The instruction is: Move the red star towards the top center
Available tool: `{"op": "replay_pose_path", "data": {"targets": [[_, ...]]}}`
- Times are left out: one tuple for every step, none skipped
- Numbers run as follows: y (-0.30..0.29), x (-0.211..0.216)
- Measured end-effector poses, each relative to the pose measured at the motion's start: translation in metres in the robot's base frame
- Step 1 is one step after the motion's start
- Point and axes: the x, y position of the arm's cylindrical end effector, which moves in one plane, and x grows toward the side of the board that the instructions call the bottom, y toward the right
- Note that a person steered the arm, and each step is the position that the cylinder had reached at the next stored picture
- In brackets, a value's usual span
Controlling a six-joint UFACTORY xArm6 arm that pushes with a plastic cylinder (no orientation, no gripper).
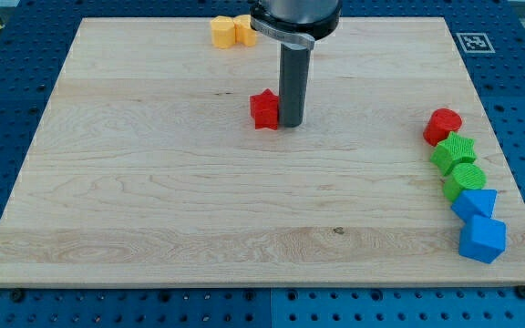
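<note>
The red star (264, 109) lies on the wooden board (153, 200), a little above the board's middle. My tip (292, 124) stands right next to the star's right side, touching or nearly touching it. The dark rod rises from there to the view's top.
Two yellow blocks (230, 30) sit together at the board's top edge, up and left of the rod. Along the right edge stand a red cylinder (443, 125), a green star (453, 152), a green cylinder (464, 181), a blue triangle (475, 202) and a blue cube (482, 240).
</note>
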Motion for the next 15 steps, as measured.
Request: {"op": "replay_pose_path", "data": {"targets": [[0.000,0.007],[0.000,0.007],[0.000,0.018],[0.000,0.020],[-0.006,0.020],[-0.032,0.000],[-0.033,-0.011],[-0.038,0.013],[-0.047,0.027],[-0.047,0.027],[-0.047,0.023],[-0.047,0.023],[-0.047,0.023],[-0.047,0.017],[-0.047,0.014]]}}
